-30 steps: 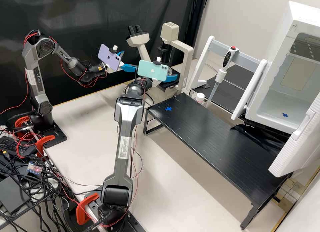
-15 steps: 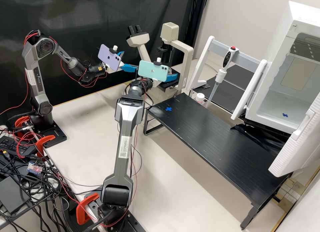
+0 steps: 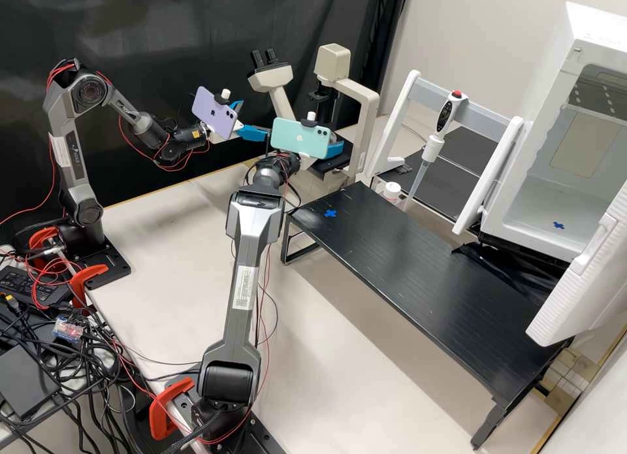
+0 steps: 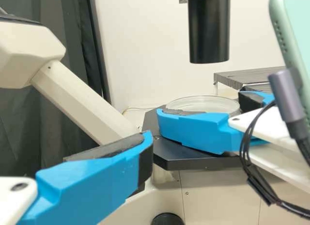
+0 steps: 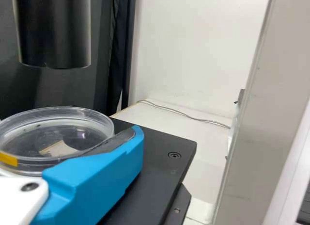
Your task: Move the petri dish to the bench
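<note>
Clear plastic petri dish (image 5: 72, 137) lies between the right jaws, which seem closed on its opposite sides, at the black microscope stage (image 5: 160, 157), while the left jaws stand open and unladen nearby. What should govern the coming move is the dark barrel (image 5: 53, 31) overhead: the right arm, the nearer one, would do well to draw the dish out level from beneath before swinging toward the raised black tabletop (image 3: 418, 277).
</note>
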Action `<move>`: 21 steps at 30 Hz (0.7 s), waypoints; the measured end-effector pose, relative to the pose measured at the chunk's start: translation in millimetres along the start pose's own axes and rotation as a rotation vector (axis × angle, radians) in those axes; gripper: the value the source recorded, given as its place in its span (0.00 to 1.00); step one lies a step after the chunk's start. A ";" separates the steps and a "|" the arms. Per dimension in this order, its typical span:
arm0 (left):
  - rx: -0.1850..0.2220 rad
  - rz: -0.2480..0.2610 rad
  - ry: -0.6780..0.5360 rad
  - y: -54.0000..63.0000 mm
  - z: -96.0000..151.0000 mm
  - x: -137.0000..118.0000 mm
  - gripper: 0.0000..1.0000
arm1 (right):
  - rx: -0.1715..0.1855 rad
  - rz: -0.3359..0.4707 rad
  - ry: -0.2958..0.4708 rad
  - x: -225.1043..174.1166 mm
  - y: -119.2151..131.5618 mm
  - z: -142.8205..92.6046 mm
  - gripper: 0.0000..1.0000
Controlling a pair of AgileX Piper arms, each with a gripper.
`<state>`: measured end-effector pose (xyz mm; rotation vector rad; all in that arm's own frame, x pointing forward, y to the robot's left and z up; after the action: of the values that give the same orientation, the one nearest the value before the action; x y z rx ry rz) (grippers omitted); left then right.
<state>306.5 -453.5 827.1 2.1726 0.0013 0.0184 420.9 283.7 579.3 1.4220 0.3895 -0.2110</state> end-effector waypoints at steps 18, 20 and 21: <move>0.000 0.000 0.000 0.0 0.0 0.0 1.00 | 0.015 -0.019 0.005 -12.3 -2.0 7.3 0.00; 0.000 0.000 0.000 0.0 0.0 0.0 1.00 | 0.018 -0.016 0.015 -17.3 -0.3 8.0 0.00; 0.000 0.000 0.000 0.0 0.0 0.0 1.00 | 0.017 -0.019 0.015 -19.5 -0.7 10.9 0.00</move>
<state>306.5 -453.5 827.1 2.1726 0.0013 0.0184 404.3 271.2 587.2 1.4374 0.4144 -0.2201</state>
